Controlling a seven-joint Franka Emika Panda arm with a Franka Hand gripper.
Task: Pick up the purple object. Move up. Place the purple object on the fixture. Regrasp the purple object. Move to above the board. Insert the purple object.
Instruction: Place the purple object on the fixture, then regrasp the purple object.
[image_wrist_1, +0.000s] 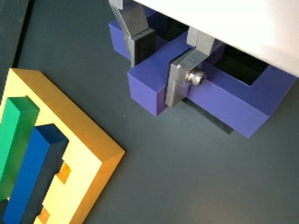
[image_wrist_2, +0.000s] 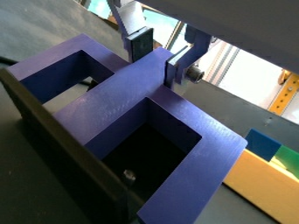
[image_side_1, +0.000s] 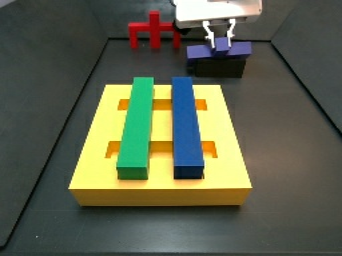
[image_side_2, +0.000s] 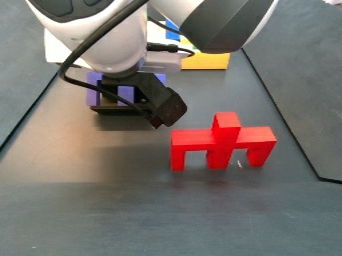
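gripper upper middle of wrist view, pinching purple object's stem | purple object sat on fixture, upper right of side view, likely for regrasp | board centre, awaiting insertion

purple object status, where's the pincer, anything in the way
Pincer at the fixture, fingers either side of the purple object's stem. Purple object sits on the fixture. Red piece off to the side, board apart; nothing blocking.
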